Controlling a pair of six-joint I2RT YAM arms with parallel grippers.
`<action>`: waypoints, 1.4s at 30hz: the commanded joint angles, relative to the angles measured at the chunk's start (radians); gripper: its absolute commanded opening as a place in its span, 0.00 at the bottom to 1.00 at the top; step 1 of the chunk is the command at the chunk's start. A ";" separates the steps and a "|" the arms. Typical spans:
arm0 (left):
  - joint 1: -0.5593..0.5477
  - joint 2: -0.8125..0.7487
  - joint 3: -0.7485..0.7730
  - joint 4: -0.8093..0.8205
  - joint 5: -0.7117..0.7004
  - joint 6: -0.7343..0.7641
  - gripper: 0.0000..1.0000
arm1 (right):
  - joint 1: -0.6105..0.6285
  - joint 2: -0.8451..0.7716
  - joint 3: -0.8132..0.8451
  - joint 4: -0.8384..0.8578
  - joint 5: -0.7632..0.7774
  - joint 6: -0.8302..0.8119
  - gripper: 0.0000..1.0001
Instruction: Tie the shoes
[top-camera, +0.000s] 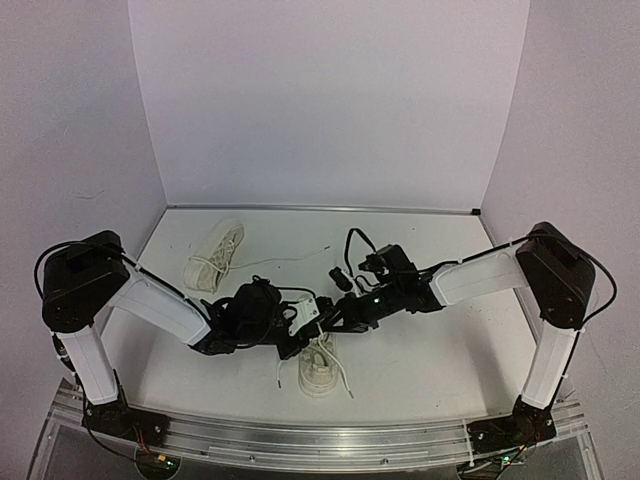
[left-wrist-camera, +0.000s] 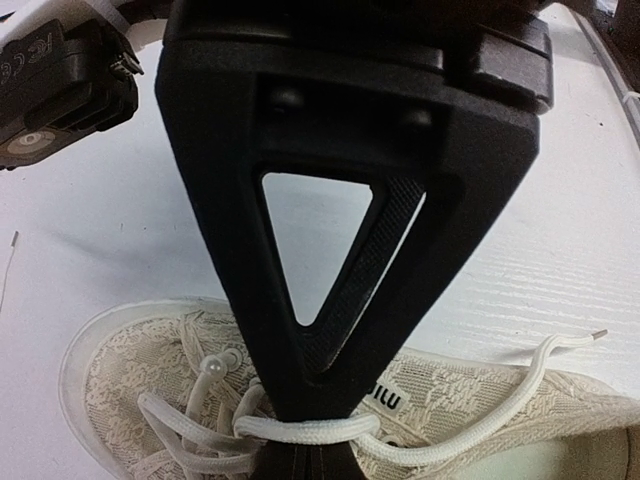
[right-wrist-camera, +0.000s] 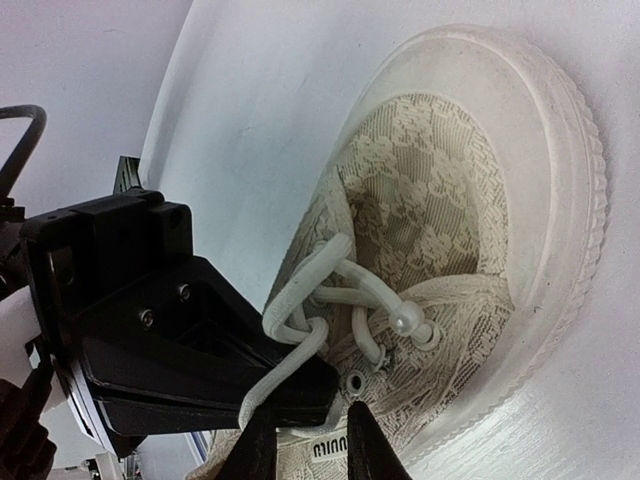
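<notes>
One cream lace shoe (top-camera: 322, 372) lies near the table's front, toe away from me; it also shows in the left wrist view (left-wrist-camera: 480, 400) and the right wrist view (right-wrist-camera: 430, 200). My left gripper (top-camera: 298, 340) is shut, its tips (left-wrist-camera: 310, 415) down on the shoe's tongue, with a white lace (left-wrist-camera: 320, 430) looped across them. My right gripper (top-camera: 335, 322) hovers just over the same spot, jaws (right-wrist-camera: 310, 440) a little apart, beside the left gripper's black finger (right-wrist-camera: 200, 360). A lace strand (right-wrist-camera: 290, 365) runs from a crossing down to its left finger. The second shoe (top-camera: 215, 255) lies at the back left, laces loose.
A loose lace (top-camera: 285, 260) trails right from the far shoe. A small black object (top-camera: 340, 278) and black cables (top-camera: 355, 240) lie behind the right wrist. White walls close the back and sides. A metal rail (top-camera: 320, 440) runs along the front edge.
</notes>
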 joint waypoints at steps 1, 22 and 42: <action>0.000 -0.059 -0.016 0.108 0.001 -0.020 0.00 | 0.012 0.004 0.000 0.045 -0.011 0.014 0.23; -0.001 -0.077 -0.091 0.303 -0.035 -0.023 0.00 | -0.001 -0.010 -0.010 0.076 -0.062 0.050 0.23; -0.011 0.003 -0.107 0.449 -0.041 -0.023 0.00 | -0.011 0.011 -0.028 0.099 -0.095 0.066 0.19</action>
